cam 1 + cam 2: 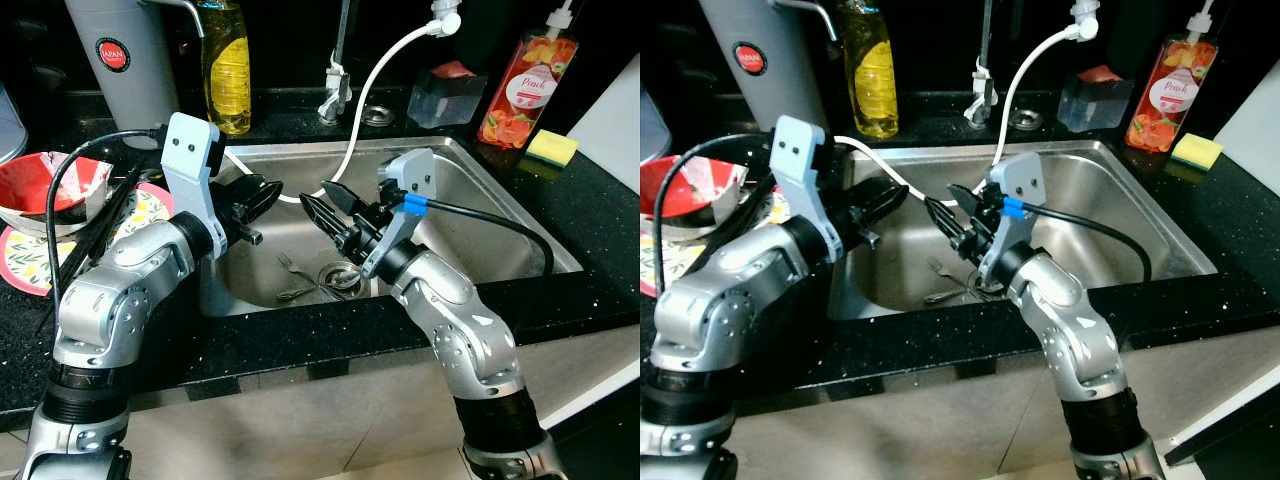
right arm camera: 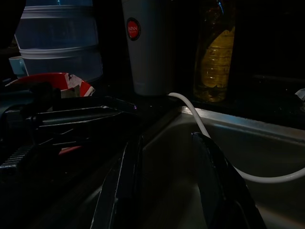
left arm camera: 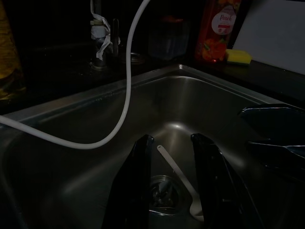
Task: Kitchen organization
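Both grippers hang over the stainless sink (image 1: 500, 215), facing each other, nothing held. Left gripper (image 1: 262, 192) sits at the sink's left wall, fingers parted by a narrow gap. Right gripper (image 1: 325, 205) is mid-basin, fingers apart, pointing toward the left one.

Task items lie on the sink floor below and between the fingertips, not touching them: a metal fork (image 1: 296, 268) just left of the round drain (image 1: 338, 275), long axis diagonal, tines toward the back-left. A second thin metal utensil (image 1: 297, 294) lies beside it, nearer the front wall. In the left wrist view a pale slender spoon (image 3: 183, 183) lies between the two black fingers (image 3: 136, 186), bowl end beside the drain.

White flexible hose (image 1: 365, 95) loops from the tap into the basin. Yellow sponge (image 1: 552, 148) on the black speckled counter, right rear.
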### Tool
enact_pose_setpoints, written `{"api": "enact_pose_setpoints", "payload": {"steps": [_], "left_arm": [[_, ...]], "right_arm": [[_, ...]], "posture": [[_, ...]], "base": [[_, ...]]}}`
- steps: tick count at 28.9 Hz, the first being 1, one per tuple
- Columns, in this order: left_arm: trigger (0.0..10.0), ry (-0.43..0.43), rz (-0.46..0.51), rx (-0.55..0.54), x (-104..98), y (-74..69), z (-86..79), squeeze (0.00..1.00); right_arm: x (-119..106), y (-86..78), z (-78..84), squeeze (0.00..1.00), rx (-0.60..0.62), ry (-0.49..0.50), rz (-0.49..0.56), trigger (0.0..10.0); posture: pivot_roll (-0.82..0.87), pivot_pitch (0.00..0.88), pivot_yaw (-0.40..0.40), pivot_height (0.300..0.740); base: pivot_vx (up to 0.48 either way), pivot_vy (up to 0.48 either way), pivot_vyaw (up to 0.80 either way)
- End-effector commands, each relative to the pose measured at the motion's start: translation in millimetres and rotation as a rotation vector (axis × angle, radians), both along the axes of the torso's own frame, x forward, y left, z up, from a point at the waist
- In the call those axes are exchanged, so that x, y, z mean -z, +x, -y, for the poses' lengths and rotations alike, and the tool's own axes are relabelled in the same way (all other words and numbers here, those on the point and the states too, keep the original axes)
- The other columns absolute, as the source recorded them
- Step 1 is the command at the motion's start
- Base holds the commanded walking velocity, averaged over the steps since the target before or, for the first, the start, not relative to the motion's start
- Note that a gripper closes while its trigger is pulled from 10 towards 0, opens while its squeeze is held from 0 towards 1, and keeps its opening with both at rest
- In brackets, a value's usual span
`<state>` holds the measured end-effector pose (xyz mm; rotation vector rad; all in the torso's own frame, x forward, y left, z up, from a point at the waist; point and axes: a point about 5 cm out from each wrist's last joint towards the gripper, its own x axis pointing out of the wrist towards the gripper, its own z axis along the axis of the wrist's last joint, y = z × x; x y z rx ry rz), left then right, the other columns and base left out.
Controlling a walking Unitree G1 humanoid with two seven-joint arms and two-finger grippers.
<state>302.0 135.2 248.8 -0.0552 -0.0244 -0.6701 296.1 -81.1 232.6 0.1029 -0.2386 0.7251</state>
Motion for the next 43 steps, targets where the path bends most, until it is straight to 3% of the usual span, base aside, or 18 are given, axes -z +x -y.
{"api": "enact_pose_setpoints", "payload": {"steps": [1, 43], "left_arm": [[10.0, 0.022, -0.004, -0.009, 2.5, -0.5, -0.5, 0.00], [10.0, 0.022, -0.001, -0.007, 2.3, -0.8, 0.3, 0.00]], "right_arm": [[1.5, -0.1, 3.6, 0.00, 0.017, 0.002, 0.003, 10.0], [1.3, 0.1, 3.2, 0.00, 0.017, 0.000, 0.006, 10.0]], "posture": [[0.04, 0.000, -0.042, 0.740], [0.04, 0.000, -0.042, 0.740]], "base": [[0.000, 0.000, 0.00], [0.000, 0.000, 0.00]]}}
